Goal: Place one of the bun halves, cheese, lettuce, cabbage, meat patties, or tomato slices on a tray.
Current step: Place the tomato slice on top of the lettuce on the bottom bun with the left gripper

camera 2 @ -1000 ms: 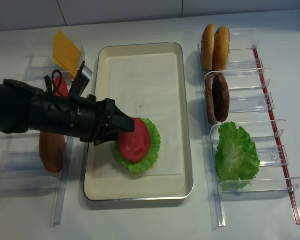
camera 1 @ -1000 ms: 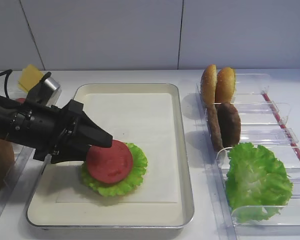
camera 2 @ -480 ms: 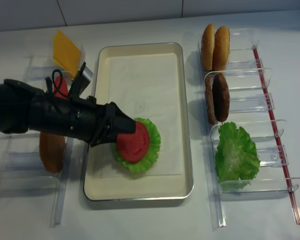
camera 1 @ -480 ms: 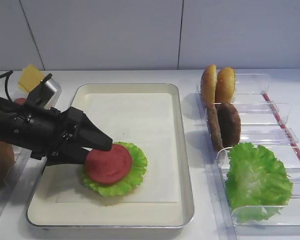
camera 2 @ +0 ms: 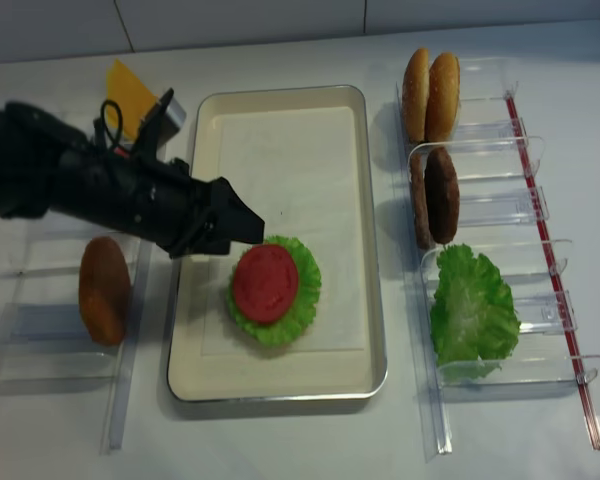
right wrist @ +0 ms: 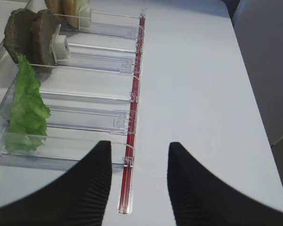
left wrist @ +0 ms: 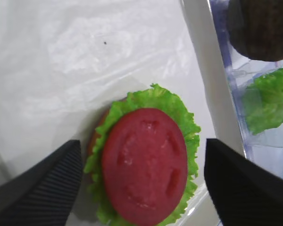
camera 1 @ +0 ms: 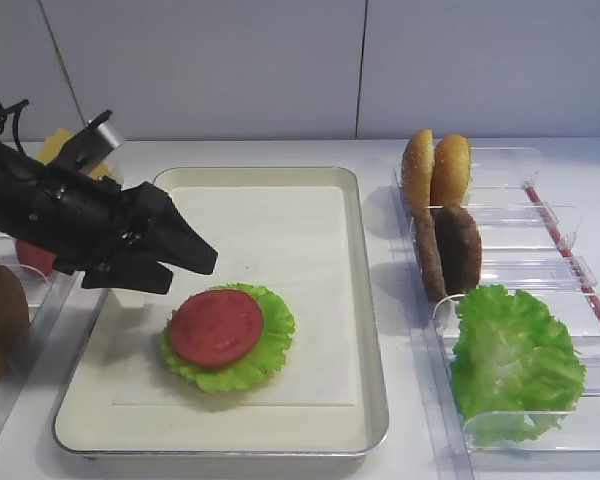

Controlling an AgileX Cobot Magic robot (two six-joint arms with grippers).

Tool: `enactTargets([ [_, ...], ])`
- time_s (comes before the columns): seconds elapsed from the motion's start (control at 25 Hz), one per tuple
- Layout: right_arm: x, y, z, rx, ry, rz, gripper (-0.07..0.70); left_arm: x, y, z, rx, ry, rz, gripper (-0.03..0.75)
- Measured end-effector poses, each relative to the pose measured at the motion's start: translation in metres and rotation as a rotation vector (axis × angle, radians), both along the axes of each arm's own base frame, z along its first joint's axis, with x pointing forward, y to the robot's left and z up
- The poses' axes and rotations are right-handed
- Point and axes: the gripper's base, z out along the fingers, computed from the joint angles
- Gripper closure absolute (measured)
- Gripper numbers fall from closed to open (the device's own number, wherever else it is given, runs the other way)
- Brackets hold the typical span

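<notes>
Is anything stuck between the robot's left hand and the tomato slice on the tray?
No. The left gripper hangs open above and to the side of the tomato slice, with only air between them. The slice lies flat on a lettuce leaf on the tray, so it has already arrived.

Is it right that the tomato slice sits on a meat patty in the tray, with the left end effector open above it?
Not quite: the tomato slice sits on lettuce, per the left wrist view. It is in the tray, left end effector open above.
</notes>
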Motion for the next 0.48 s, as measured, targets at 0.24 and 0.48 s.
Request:
enactTargets([
  [0.24, 0.000, 0.000, 0.000, 0.004, 0.000, -0.002, 0.300, 0.014, 0.008, 0.017, 0.143, -0.010, -0.012, 0.185],
  [0.48, 0.000, 0.000, 0.000, 0.006, 0.000, -0.004, 0.300, 0.032, 0.017, 0.043, 0.287, -0.059, 0.008, 0.213],
])
